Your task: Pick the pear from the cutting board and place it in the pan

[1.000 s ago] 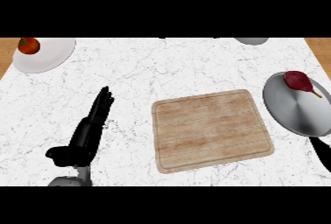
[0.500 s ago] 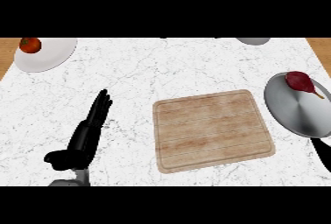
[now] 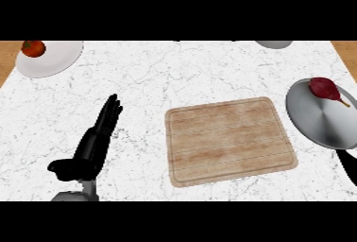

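At the lower left of the head view, the left hand (image 3: 94, 142) rests over the white marbled bench (image 3: 181, 71), its fingers (image 3: 110, 108) straight, held together and pointing up and slightly rightward, its thumb (image 3: 59, 167) jutting out to the left; it holds nothing. A short piece of grey forearm (image 3: 73, 194) shows beneath it at the lower edge. The right hand does not show in this view.

To the right of the left hand, apart from it, lies the wooden cutting board (image 3: 229, 139), roughly square with rounded corners and a groove near its rim, turned slightly anticlockwise; its surface carries nothing.

Further right, near the cutting board's right edge and partly cut off by the frame, is the grey round pan (image 3: 317, 120), with its dark handle (image 3: 349, 165) running down toward the lower right. The pear (image 3: 323, 88), dark red with a thin stem pointing to the lower right, lies inside the pan close to its upper rim.

At the upper left corner a white plate (image 3: 52, 61) hangs partly over the bench's edge, and a red-orange round fruit (image 3: 33, 48) sits on its upper left part. At the top edge, right of centre, part of a pale grey round object (image 3: 273, 44) shows; what it is cannot be told.
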Action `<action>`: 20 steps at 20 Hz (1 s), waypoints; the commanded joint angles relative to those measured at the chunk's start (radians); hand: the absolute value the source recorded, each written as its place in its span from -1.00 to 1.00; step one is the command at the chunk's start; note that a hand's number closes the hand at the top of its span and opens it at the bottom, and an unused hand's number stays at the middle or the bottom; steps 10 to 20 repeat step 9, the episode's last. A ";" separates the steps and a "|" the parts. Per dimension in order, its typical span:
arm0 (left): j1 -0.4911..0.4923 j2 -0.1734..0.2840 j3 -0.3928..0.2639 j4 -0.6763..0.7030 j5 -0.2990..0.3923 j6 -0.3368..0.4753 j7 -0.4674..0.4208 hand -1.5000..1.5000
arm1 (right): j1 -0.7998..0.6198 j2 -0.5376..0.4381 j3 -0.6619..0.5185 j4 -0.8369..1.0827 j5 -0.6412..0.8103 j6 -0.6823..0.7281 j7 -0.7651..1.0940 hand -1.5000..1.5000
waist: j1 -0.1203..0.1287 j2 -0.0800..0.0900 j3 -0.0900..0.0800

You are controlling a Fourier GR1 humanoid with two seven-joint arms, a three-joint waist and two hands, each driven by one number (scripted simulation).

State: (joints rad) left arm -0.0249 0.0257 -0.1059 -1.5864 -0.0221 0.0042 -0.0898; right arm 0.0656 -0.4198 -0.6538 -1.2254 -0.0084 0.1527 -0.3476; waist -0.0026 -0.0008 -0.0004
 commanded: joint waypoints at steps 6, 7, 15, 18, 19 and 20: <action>0.070 0.016 0.001 -0.051 0.000 -0.030 -0.007 0.00 | 0.027 0.028 0.021 -0.037 0.064 -0.072 -0.027 -1.00 | 0.003 0.000 0.000; 0.102 0.005 -0.024 -0.076 -0.012 -0.022 -0.014 0.00 | 0.100 0.018 -0.008 -0.122 0.048 -0.048 0.003 -1.00 | 0.001 0.000 0.000; -0.010 0.002 0.009 -0.007 -0.014 -0.013 0.014 0.00 | 0.037 -0.011 0.005 -0.011 0.088 -0.071 -0.050 -1.00 | 0.001 0.001 0.000; -0.010 0.002 0.009 -0.007 -0.014 -0.013 0.014 0.00 | 0.037 -0.011 0.005 -0.011 0.088 -0.071 -0.050 -1.00 | 0.001 0.001 0.000; -0.010 0.002 0.009 -0.007 -0.014 -0.013 0.014 0.00 | 0.037 -0.011 0.005 -0.011 0.088 -0.071 -0.050 -1.00 | 0.001 0.001 0.000; -0.010 0.002 0.009 -0.007 -0.014 -0.013 0.014 0.00 | 0.037 -0.011 0.005 -0.011 0.088 -0.071 -0.050 -1.00 | 0.001 0.001 0.000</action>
